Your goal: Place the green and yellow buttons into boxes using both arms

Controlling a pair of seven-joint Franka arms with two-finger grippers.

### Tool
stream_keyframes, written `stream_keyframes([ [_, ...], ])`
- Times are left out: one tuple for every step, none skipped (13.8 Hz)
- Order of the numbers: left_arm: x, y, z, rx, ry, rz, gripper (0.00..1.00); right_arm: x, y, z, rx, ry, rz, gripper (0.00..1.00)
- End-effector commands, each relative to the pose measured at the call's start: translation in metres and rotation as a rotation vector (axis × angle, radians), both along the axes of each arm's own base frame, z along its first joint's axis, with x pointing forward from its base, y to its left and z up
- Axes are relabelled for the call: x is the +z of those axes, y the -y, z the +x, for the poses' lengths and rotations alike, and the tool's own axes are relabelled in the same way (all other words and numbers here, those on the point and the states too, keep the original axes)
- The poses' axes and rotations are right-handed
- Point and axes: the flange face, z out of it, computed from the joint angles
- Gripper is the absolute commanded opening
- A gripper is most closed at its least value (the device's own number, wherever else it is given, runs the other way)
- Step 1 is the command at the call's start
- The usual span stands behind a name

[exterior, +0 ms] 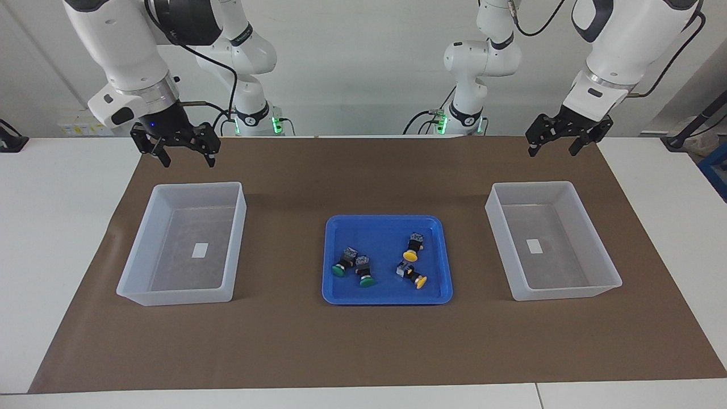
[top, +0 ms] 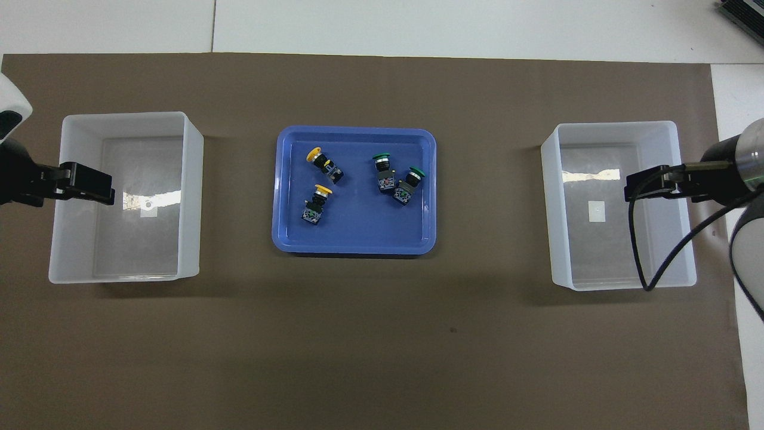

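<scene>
Two green buttons [exterior: 343,263] [exterior: 365,272] and two yellow buttons [exterior: 413,247] [exterior: 413,275] lie in a shallow blue tray [exterior: 386,295] at the mat's middle. The overhead view shows the green pair [top: 384,170] [top: 409,184] and the yellow pair [top: 324,162] [top: 315,204]. One translucent box [exterior: 196,186] [top: 552,209] stands at the right arm's end and one [exterior: 531,186] [top: 192,179] at the left arm's end. Both boxes hold only a white label. My right gripper [exterior: 187,159] [top: 641,186] hangs open and empty, raised over its box's edge. My left gripper [exterior: 554,150] [top: 95,182] does the same.
A brown mat [exterior: 363,341] covers most of the white table [exterior: 57,187]. The tray sits midway between the two boxes, with bare mat on all sides. A cable loops from the right arm over its box in the overhead view [top: 635,251].
</scene>
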Motion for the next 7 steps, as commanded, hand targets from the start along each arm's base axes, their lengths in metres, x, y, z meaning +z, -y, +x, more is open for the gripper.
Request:
stream_keyframes([
  [-0.006,-0.003,-0.001,-0.011,0.023,0.014,1.0,0.0,0.0,-0.005,0.027,-0.01,-0.007,1.0],
  [-0.005,0.0,-0.001,-0.016,0.029,0.014,1.0,0.0,0.0,-0.005,0.024,-0.01,-0.007,1.0],
  [-0.003,0.002,0.001,-0.01,0.046,0.012,1.0,0.0,0.0,-0.005,0.025,-0.01,-0.007,1.0],
  [-0.004,0.005,0.002,-0.013,0.053,0.011,1.0,0.0,0.0,-0.005,0.025,-0.01,-0.007,1.0],
  [-0.003,0.008,0.002,-0.016,0.059,0.011,1.0,0.0,0.0,-0.005,0.022,-0.01,-0.007,1.0],
  [-0.003,0.011,0.003,-0.022,0.066,0.01,1.0,0.0,0.0,-0.005,0.024,-0.011,-0.007,1.0],
  [-0.003,0.012,0.003,-0.024,0.069,0.009,1.0,0.0,0.0,-0.005,0.024,-0.011,-0.007,1.0],
])
